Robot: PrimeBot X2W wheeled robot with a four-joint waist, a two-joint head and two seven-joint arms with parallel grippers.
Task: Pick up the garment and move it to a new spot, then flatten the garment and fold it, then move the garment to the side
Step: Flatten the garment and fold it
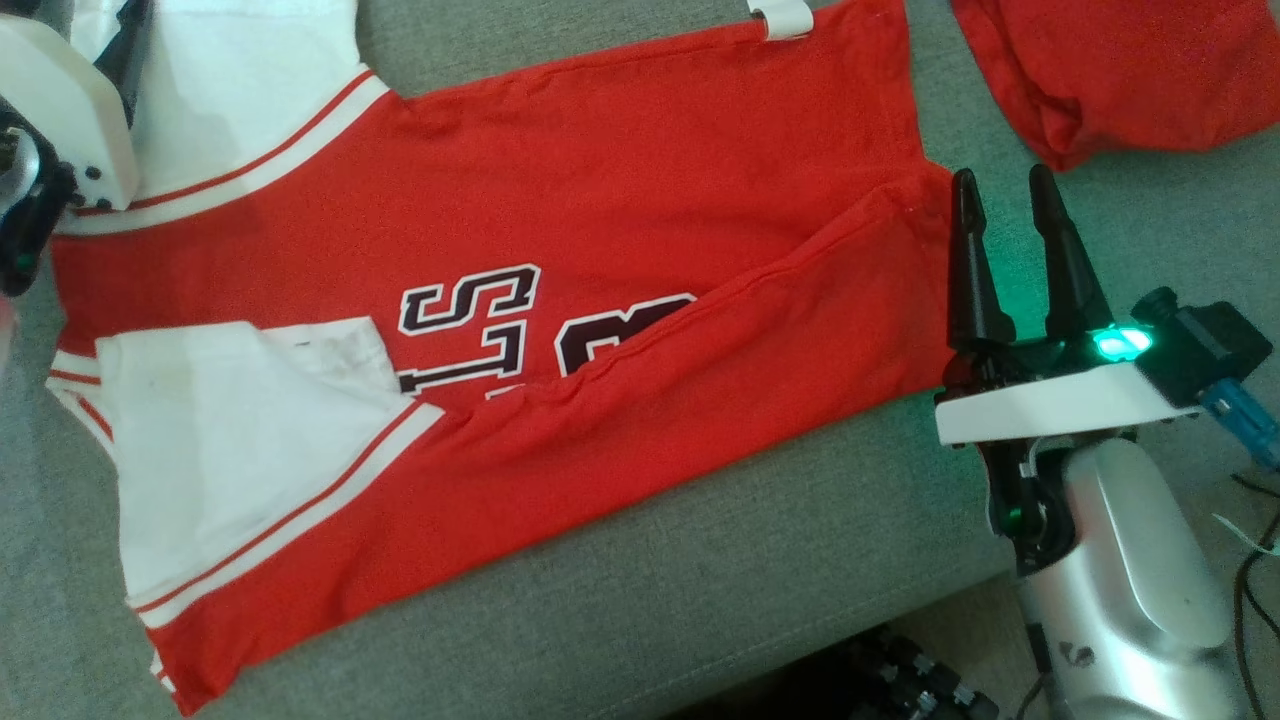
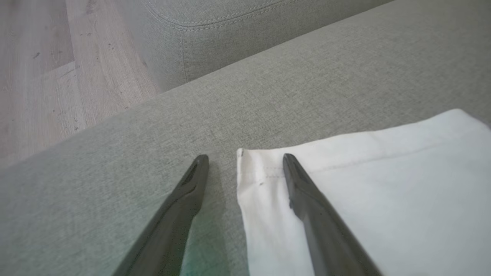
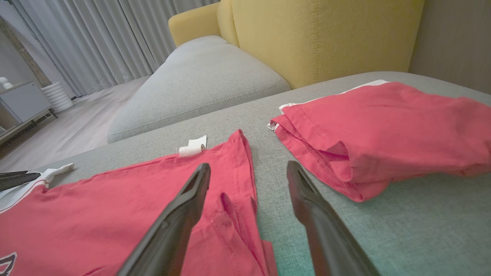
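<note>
Here's the jersey (image 1: 640, 190), red with white sleeves, flat on the grey cushion (image 1: 700, 600) right in front of me. Its long axis runs across my head view, climbing a little to the right. The sleeve end points to my left and the hem to my right. The near long edge is folded in over the body, and that flap covers part of the dark lettering (image 1: 470, 320). The near sleeve (image 1: 230, 450) lies folded in across the chest, while the far sleeve (image 1: 250, 80) spreads out at the top left. A small white tag (image 1: 780, 18) curls off the far edge by the hem.

Left pincer (image 2: 245, 156): wide open, nothing in it. One finger sits above the far sleeve's cuff corner and the other above bare cushion, so it straddles the cuff edge. Beyond the cushion there's wooden floor (image 2: 46, 76).

Right pincer (image 1: 1003, 180): fingers spread wide too, and empty. It's just beside the hem's near corner, one finger over the red cloth and the other over bare cushion.

A second red garment (image 1: 1130, 70) lies bunched past the hem, apart from the jersey.
</note>
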